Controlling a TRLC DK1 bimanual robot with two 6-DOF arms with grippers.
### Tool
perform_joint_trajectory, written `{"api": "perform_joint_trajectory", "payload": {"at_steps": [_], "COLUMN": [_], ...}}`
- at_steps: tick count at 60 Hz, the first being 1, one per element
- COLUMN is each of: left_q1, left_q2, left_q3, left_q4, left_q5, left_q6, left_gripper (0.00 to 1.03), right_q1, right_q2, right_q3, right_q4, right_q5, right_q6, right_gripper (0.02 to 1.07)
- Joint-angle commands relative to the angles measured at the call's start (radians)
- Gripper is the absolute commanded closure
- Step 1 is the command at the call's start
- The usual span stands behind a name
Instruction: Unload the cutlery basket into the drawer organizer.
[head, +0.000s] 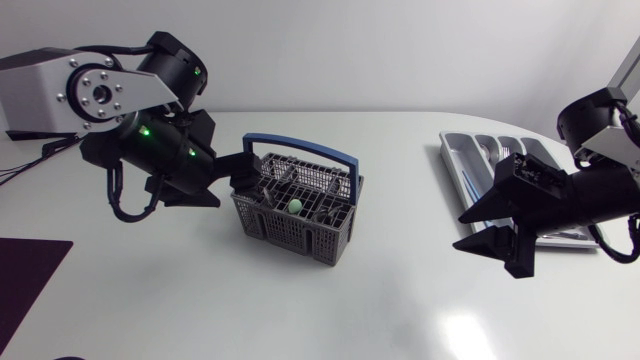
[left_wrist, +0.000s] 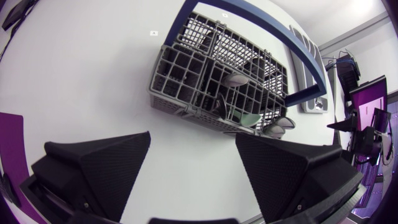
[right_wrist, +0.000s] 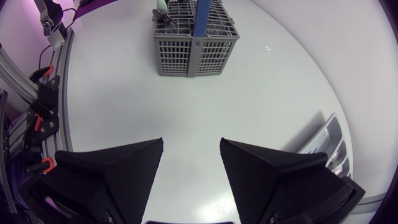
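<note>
In the head view, the cutlery basket (head: 295, 212) stands near the middle of the tabletop (head: 390, 300), its blue handle (head: 300, 147) arched over it, and the drawer organizer (head: 478, 152) lies by the far right edge. My left gripper (head: 238, 185) hangs just beside the basket's left wall. My right gripper (head: 497, 228) hovers over bare tabletop just in front of the organizer, well apart from the basket. Something small and green (head: 296, 206) shows among the cutlery; it may be a handle end, but I cannot tell. The left wrist view shows the left gripper (left_wrist: 193, 168) with jaws spread wide and holding nothing. The basket (left_wrist: 186, 81) lies just ahead of it, with spoons (left_wrist: 237, 79) poking out of its compartments. In the right wrist view, the right gripper (right_wrist: 191, 158) is likewise wide open and empty, with the basket (right_wrist: 194, 56) far ahead and the organizer (right_wrist: 328, 144) beside one finger.
</note>
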Motion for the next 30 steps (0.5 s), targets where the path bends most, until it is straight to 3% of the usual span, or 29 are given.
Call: {"api": "perform_joint_trajectory", "payload": {"at_steps": [1,15,30], "left_q1": [0.013,0.019,0.028], "left_q2": [-0.043,-0.080,-0.083], "left_q3": [-0.012,-0.052,-0.071], "left_q4": [-0.015,-0.006,0.006], "left_q5": [0.011,0.053,0.079], "left_q6": [0.008,0.065,0.103], "left_gripper": [0.08,0.08,0.08], "right_q1": [0.051,0.219,0.401], "right_q2": [-0.036,-0.148,-0.234], "right_q3": [-0.034,-0.093,-0.101], "right_q4": [0.005,0.066,0.155], "right_q5": [-0.003,0.003,0.098], "right_q6": [0.103,0.316,0.555], "right_gripper": [0.38,0.38,0.38]}}
